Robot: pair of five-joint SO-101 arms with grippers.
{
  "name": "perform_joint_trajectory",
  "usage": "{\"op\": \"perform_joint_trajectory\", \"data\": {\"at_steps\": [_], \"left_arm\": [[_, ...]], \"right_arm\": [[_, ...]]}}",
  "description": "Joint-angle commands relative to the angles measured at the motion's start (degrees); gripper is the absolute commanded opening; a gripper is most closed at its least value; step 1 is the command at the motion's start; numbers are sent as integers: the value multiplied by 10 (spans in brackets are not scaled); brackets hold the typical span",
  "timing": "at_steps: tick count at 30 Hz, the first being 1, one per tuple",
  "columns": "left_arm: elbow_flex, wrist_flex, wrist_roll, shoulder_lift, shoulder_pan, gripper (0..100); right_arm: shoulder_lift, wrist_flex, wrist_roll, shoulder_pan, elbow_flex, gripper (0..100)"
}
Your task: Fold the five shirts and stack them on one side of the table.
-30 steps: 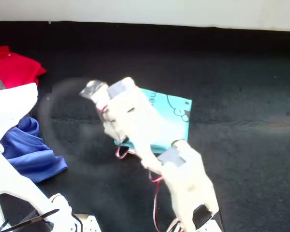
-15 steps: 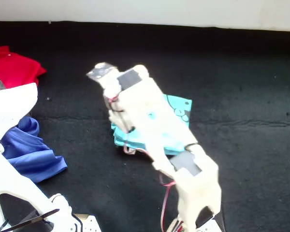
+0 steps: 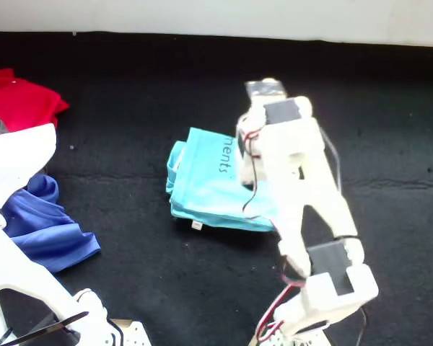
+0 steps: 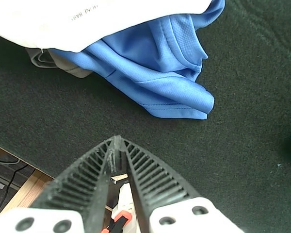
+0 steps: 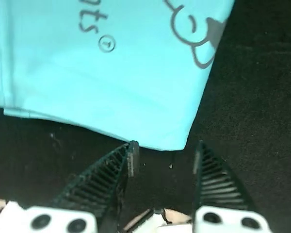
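In the high view, a turquoise shirt (image 3: pixel 209 184), folded into a flat rectangle, was seen lying near the middle of the black table (image 3: pixel 397 245). The right arm (image 3: pixel 303 180) was stretched from the near edge across the right end of that shirt. By the left edge, three more shirts were heaped: a red shirt (image 3: pixel 18 101) farthest back, a white shirt (image 3: pixel 25 148) in front of it, and a blue shirt (image 3: pixel 47 231) crumpled nearest, partly covered by the white one. The left arm (image 3: pixel 29 295) was seen at the near left corner.

In the left wrist view, the left gripper (image 4: pixel 117 141) was seen with its ribbed black fingers (image 4: pixel 145 179) pressed together and nothing between them, held above bare table close to the edge. The blue shirt (image 4: pixel 160 68) was spread beyond the tips, well apart from them, with the white shirt (image 4: pixel 87 19) laid over its far part and a grey piece of cloth (image 4: pixel 68 68) tucked under both.

In the right wrist view, the right gripper (image 5: pixel 166 148) was held spread apart, with nothing gripped. One corner of the turquoise shirt (image 5: pixel 111 73) was placed between the fingertips (image 5: pixel 128 158). It could not be told whether they were touching the cloth.
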Motion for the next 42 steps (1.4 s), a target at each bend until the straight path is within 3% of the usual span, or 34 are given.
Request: {"op": "perform_joint_trajectory", "data": {"at_steps": [1, 8, 19, 22, 26, 29, 36, 42], "left_arm": [[-14, -7, -2, -14, 3, 13], [-14, -7, -3, -14, 5, 13], [-14, -4, -4, -14, 7, 12], [-14, -4, -4, -14, 7, 12], [-14, -4, -4, -14, 6, 12], [-14, -4, -4, -14, 4, 12], [-14, -4, -4, -15, 4, 12], [-15, -4, -4, -18, 3, 12]], "right_arm": [[31, -51, -56, 24, -1, 250], [110, -99, -141, 25, -4, 354], [229, -159, -170, 17, -4, 353], [249, -154, -167, 15, -4, 299], [257, -153, -163, 15, -3, 105], [256, -145, -87, 15, -5, 2], [255, -22, 41, 43, -39, 6], [255, 51, 195, 121, -116, 6]]}}
